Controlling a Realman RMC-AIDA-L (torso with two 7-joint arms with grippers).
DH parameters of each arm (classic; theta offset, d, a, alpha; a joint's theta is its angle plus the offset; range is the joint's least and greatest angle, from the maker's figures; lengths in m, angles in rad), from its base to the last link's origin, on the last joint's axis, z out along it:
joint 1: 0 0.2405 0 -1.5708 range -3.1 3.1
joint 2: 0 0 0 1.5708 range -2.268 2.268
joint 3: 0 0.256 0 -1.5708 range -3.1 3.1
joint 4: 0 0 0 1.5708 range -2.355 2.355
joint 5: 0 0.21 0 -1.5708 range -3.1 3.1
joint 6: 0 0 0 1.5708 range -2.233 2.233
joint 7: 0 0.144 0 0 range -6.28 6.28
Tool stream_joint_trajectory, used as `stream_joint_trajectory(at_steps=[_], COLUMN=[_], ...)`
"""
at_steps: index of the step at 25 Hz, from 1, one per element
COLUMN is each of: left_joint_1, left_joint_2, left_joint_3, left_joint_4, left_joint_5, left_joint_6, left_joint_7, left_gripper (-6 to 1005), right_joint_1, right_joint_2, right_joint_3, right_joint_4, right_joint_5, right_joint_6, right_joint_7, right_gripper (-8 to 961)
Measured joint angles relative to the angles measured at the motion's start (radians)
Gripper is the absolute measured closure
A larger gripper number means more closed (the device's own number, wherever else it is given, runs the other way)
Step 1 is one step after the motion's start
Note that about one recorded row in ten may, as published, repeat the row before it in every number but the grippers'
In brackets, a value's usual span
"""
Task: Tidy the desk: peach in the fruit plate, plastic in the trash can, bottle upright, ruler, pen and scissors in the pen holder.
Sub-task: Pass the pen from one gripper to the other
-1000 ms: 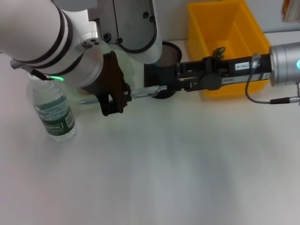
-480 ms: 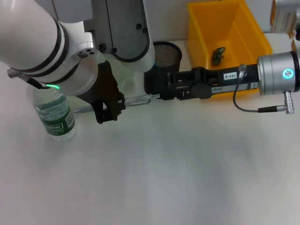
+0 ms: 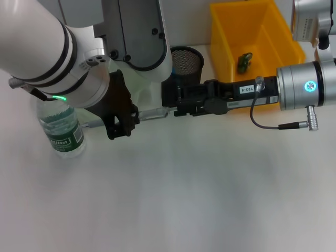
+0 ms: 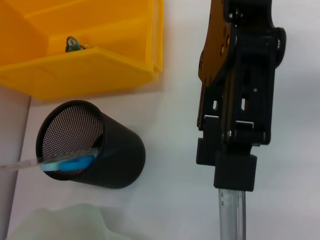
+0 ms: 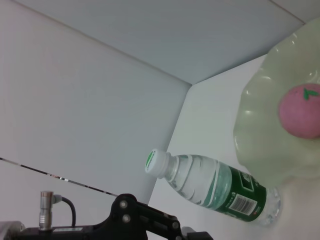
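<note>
Pinching the pen (image 3: 155, 112) by its middle: left gripper (image 3: 170, 107), fingers pressed together on the barrel, reaching in low over the desk (image 3: 184, 199) from the robot's left. Confirmed in the left wrist view, where the grey barrel (image 4: 230, 210) sticks straight out past the closed fingertips.

Pen axis: level, running across the desk from right to left. Free end reaches the right gripper's fingers and ends there. Whether the right gripper is open or closed: cannot tell.

Pen holder (image 3: 187, 60): upright, mouth up, just behind the right gripper's fingertips and beside the trash can (image 3: 226, 31). Already holds the ruler (image 4: 20, 164) and scissors (image 4: 67, 163), both leaning on one wall.

Key relation: level pen against an upward-facing mouth, so likely requires tipping the pen to near vertical, then carrying it back over the rim. Right gripper is the nearer to the holder; the left has the firm hold.

Other items, judged done:
- plastic (image 3: 244, 61) in the trash can;
- bottle (image 3: 60, 128) upright at the left;
- peach (image 5: 302, 110) in the fruit plate (image 5: 260, 140).
</note>
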Motion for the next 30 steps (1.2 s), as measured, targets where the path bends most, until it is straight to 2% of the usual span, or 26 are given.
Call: stream_joint_trajectory(at_steps=[27, 30], left_joint_1=[-0.002, -0.002], left_joint_2=[0.004, 0.005], left_joint_3=[-0.007, -0.007], left_joint_4=[-0.002, 0.000], left_joint_5=[-0.001, -0.002], left_joint_6=[0.005, 0.006], left_joint_7=[0.011, 0.012], left_gripper=[855, 854], right_joint_1=[0.005, 0.004], right_joint_2=[0.016, 0.015], right_joint_3=[-0.014, -0.014], right_joint_4=[0.008, 0.008], right_joint_5=[0.001, 0.001], right_joint_6=[0.008, 0.011], right_joint_7=[-0.004, -0.005], right_gripper=[282, 391])
